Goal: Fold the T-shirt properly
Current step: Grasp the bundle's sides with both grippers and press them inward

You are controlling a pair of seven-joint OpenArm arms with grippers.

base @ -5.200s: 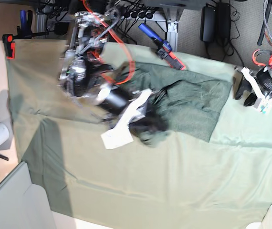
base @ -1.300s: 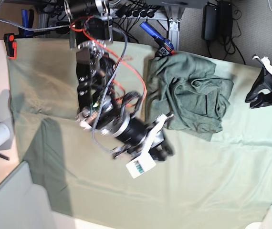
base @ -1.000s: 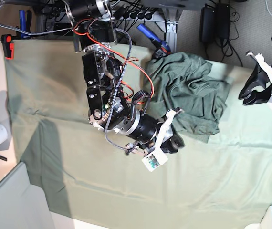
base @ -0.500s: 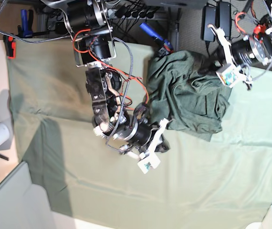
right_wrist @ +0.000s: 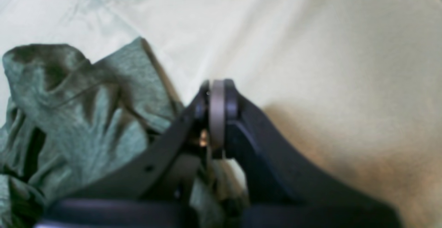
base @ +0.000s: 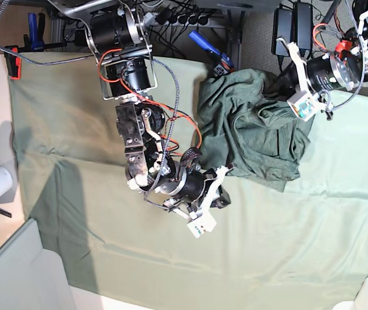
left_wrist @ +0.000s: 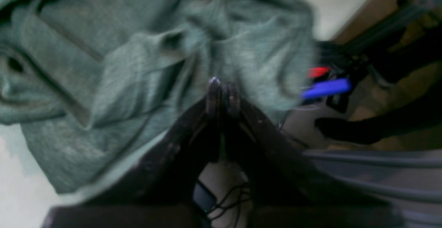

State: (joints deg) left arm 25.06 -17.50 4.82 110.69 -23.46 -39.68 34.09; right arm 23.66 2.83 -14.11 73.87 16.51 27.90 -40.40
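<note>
So my left tool [left_wrist: 222,93] is closed and empty at the far edge of the T-shirt [base: 255,126], bunched up on the table [base: 300,245]. Right tool [right_wrist: 217,96] is closed at its near edge, with no cloth pinched.

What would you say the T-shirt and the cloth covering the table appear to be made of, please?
The T-shirt looks like soft knit fabric: dark heathered olive with a matte flecked surface, slumped in deep limp folds. The table cloth looks like a thinner, smooth woven sheet, pale mint with shallow creases; the exact fibre of either cannot be told.
</note>
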